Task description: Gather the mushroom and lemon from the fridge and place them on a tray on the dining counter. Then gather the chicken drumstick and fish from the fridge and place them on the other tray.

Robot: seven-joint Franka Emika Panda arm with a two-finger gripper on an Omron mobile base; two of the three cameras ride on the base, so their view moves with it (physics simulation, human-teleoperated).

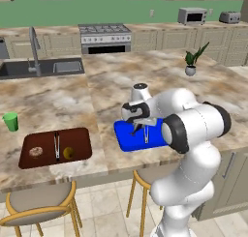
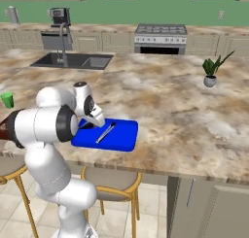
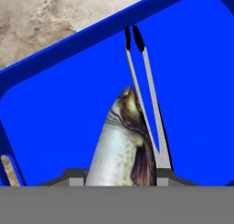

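My tool point(image 3: 121, 173) is closed on the fish point(image 3: 121, 141), hanging over the blue tray point(image 3: 55, 113) on the counter point(image 1: 58, 100). I should lower until it nearly rests flat beside the tongs point(image 3: 144, 99), then release gently, clear of the rim.

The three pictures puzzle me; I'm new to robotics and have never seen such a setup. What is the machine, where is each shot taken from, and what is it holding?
This is a simulated kitchen. The white machine is a robot arm with a two-finger gripper. Two pictures come from cameras behind it, left and right; the third looks along its hand. The gripper is shut on a fish, held over a blue tray on the marble counter. Metal tongs lie in that tray. A brown tray nearby holds a mushroom, a lemon and another pair of tongs. A green cup and a potted plant also stand there.
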